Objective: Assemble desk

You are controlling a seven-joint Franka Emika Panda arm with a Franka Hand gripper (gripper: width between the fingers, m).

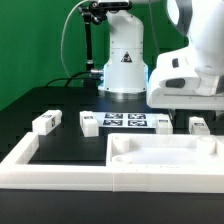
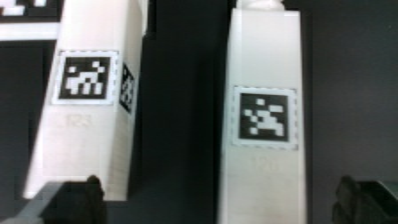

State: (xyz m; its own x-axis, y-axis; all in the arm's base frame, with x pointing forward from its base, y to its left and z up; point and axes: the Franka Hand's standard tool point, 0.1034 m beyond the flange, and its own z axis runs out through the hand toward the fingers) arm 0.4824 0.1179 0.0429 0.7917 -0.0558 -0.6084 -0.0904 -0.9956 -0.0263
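Observation:
The white desk tabletop panel (image 1: 165,150) with recessed hollows lies at the front of the black table. Small white legs with tags lie behind it: two at the exterior view's left (image 1: 45,122) (image 1: 88,122) and two at the right (image 1: 160,123) (image 1: 198,125). My gripper (image 1: 182,108) hangs low over the right pair. In the wrist view my gripper (image 2: 217,205) is open. One tagged leg (image 2: 267,110) lies lengthwise between the fingertips (image 2: 365,200). A second leg (image 2: 89,100) lies parallel beside it, by the other fingertip. Neither leg is gripped.
The marker board (image 1: 125,121) lies flat between the legs at the back. The long white rim (image 1: 30,160) frames the black surface at the front and left. The arm's white base (image 1: 125,60) stands at the back centre.

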